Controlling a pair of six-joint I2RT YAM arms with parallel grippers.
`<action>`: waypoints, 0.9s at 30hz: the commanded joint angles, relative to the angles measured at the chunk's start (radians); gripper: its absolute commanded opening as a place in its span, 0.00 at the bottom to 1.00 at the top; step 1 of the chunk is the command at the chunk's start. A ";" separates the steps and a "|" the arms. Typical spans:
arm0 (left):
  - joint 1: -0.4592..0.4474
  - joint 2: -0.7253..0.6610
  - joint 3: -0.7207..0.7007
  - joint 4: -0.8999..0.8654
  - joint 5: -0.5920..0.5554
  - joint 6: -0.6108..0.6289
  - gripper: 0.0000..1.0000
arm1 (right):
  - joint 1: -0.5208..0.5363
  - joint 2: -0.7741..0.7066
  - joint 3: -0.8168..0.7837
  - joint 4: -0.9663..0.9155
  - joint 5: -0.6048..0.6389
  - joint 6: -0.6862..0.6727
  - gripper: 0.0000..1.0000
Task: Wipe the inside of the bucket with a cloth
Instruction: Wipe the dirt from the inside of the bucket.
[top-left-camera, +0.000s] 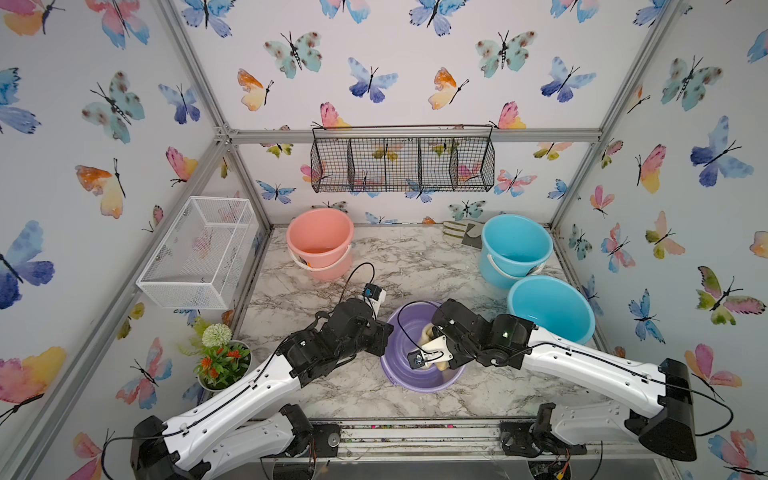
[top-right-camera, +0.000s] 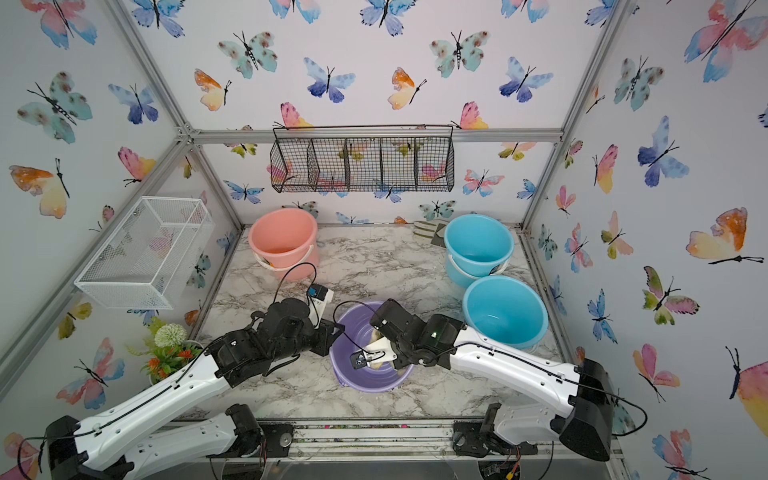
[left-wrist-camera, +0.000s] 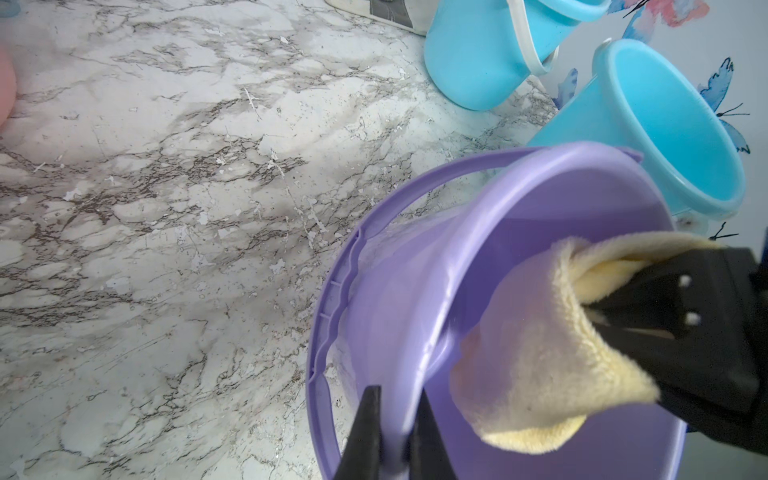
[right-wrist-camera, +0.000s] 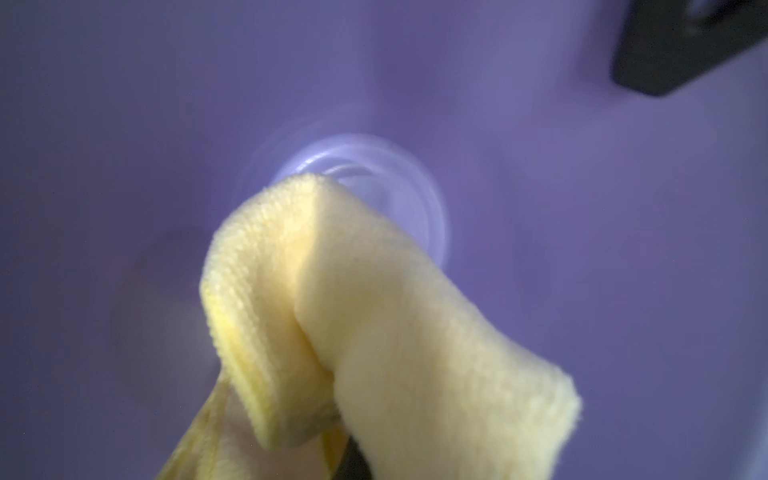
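The left end effector (left-wrist-camera: 397, 419) pinches the rim of the purple bucket (top-left-camera: 409, 376) at its 9 o'clock side. The right end effector (left-wrist-camera: 592, 309) grips the yellow cloth (right-wrist-camera: 374, 311) inside that bucket, near 6 o'clock on the worktop (top-left-camera: 415, 257).

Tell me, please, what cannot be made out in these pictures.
- Whether the cloth touches the purple bucket floor: right wrist view, blurred, cloth covers it.
- Left end effector base: left wrist view, cut by the edge.
- Glove: both top views, half hidden behind a blue bucket.
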 joint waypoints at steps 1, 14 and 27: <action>0.003 -0.011 0.037 0.017 -0.004 0.005 0.00 | -0.005 0.057 0.038 -0.166 -0.241 0.061 0.02; 0.002 -0.011 0.039 0.018 0.000 0.005 0.00 | -0.005 0.084 -0.077 0.240 -0.605 0.112 0.02; 0.003 -0.001 0.041 0.027 0.016 0.003 0.00 | -0.004 0.136 -0.342 1.127 -0.139 0.398 0.02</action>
